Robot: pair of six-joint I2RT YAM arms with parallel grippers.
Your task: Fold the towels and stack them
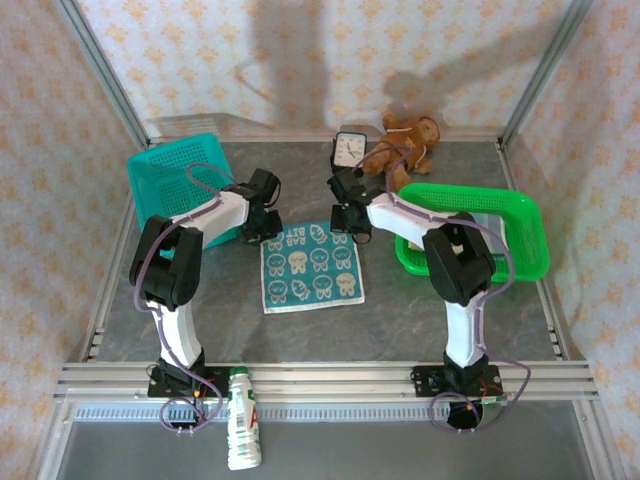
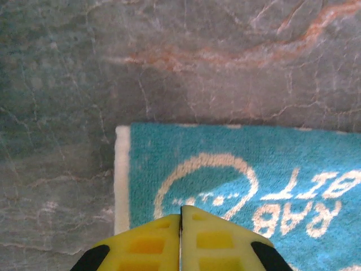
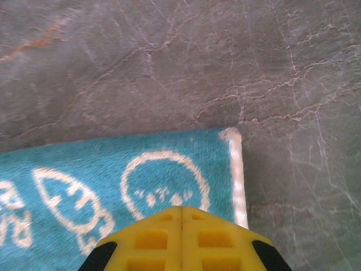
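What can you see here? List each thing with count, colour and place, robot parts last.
towel: one, blue with cream bunny heads, flat mid-table
teal basket: one, teal, far left
green basket: one, green, right side
clock: one, black, white face, far centre
teddy bear: one, brown, beside clock, far right
bottle: one, white, green cap, near edge, left
table: one, grey marbled
left gripper: one, yellow fingers, shut, towel's far left corner
right gripper: one, yellow fingers, shut, towel's far right corner
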